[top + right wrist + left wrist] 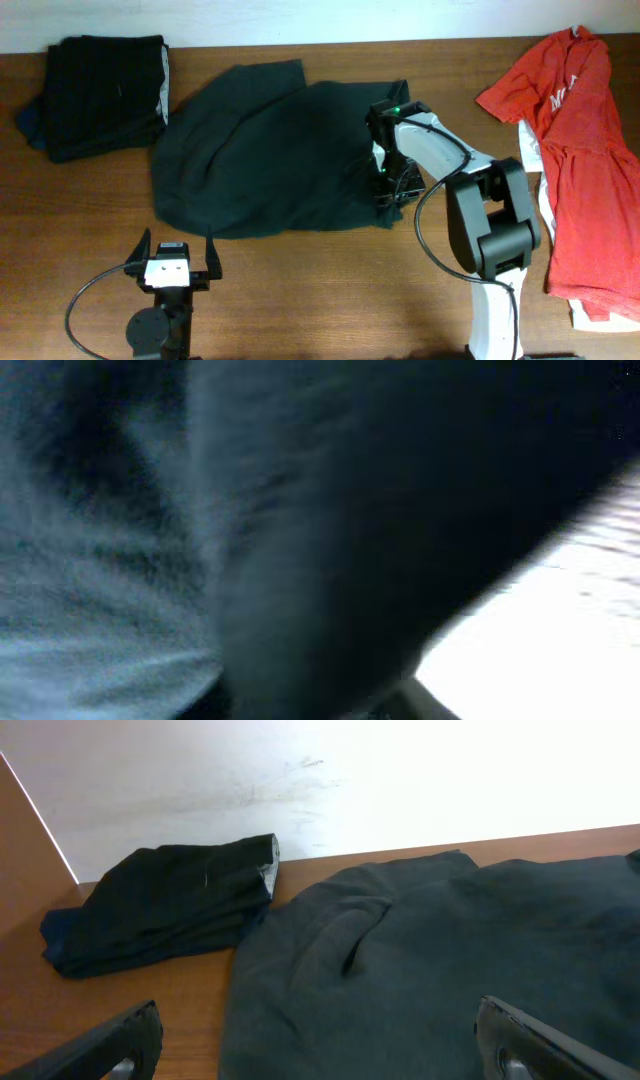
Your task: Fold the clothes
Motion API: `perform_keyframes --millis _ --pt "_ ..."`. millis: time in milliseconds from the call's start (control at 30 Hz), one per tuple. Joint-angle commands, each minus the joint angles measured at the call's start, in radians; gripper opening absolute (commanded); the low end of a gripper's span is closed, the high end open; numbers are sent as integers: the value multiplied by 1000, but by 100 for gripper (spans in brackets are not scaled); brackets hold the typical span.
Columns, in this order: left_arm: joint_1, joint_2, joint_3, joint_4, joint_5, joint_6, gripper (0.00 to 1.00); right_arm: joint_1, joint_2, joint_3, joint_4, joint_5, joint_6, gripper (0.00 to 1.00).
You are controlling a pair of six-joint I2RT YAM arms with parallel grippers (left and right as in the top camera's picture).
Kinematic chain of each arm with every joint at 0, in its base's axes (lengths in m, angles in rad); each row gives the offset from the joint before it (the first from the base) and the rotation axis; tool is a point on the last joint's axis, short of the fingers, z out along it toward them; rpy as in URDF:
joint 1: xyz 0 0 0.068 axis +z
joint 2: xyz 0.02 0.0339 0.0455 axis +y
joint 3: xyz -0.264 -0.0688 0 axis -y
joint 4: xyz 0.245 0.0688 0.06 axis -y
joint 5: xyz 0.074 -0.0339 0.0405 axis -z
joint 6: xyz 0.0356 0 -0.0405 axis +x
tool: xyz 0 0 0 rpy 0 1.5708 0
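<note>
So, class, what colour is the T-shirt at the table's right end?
Red, with white lettering; the overhead view shows the T-shirt best.

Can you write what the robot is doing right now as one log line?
dark T-shirt: rumpled, not neatly folded | left gripper: open, off the cloth | right gripper: at shirt's right edge, grip unclear

Light was soft and even overhead; both wrist views were poorer.
The clothes (300, 510) smeared dim and blurred across the right wrist view, blown-out white at right; the far wall (400, 780) glared in the left.
</note>
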Motion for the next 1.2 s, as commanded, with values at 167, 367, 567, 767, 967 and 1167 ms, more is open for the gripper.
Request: perform_keyframes --millis 167,367,567,767,967,1167 --pt "2 -5 -6 -1 3 16 99 -116 -85 244 -214 10 -41 4" --pt "2 -5 -6 -1 3 16 99 -154 -113 559 -230 56 -76 4" --pt "2 -5 -6 -1 3 16 99 -180 -51 548 54 104 -76 86" --pt "2 -5 -6 -2 3 16 99 -295 -47 520 -189 118 25 99" --pt "2 -5 -6 -1 3 16 99 -368 -47 229 -209 -166 -123 96" --pt "2 -5 -6 -1 3 16 99 -277 -47 -42 173 -201 -174 93"
